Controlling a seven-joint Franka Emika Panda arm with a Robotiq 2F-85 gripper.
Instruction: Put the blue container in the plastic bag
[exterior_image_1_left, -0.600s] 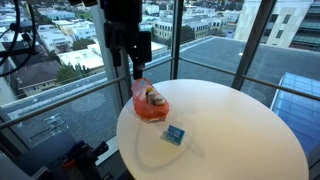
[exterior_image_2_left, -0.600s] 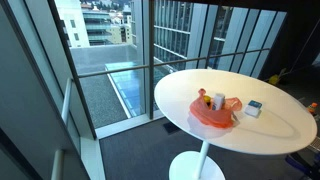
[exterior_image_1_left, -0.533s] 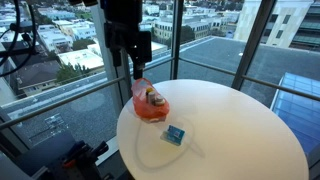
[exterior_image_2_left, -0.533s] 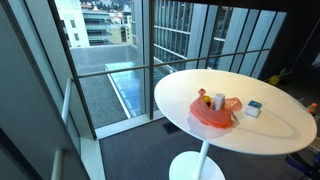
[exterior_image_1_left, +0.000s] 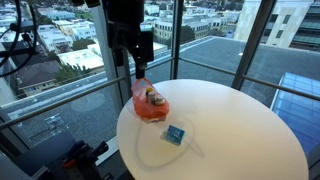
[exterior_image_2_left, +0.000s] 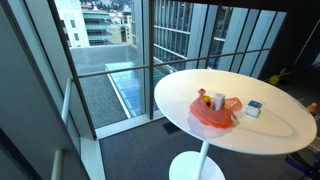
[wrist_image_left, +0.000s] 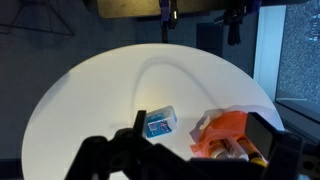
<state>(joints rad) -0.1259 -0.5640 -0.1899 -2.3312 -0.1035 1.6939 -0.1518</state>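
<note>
1 gripper (exterior_image_1_left: 136, 68): jaws spread, empty, raised over orange plastic bag (exterior_image_1_left: 150, 106). 1 blue container (exterior_image_1_left: 176, 134): flat on white table (exterior_image_1_left: 240, 130), near-right of bag, apart from it.

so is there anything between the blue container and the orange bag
Nothing: only bare table separates the blue container from the orange bag, clearest in the wrist view.

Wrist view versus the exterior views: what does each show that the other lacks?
Only the wrist view: the gripper close up, its jaws apart. Only the exterior views: the arm, the city buildings beyond the glass, the table's pedestal. Shared: the white table, the orange plastic bag, and the blue container lying beside it, not inside.
</note>
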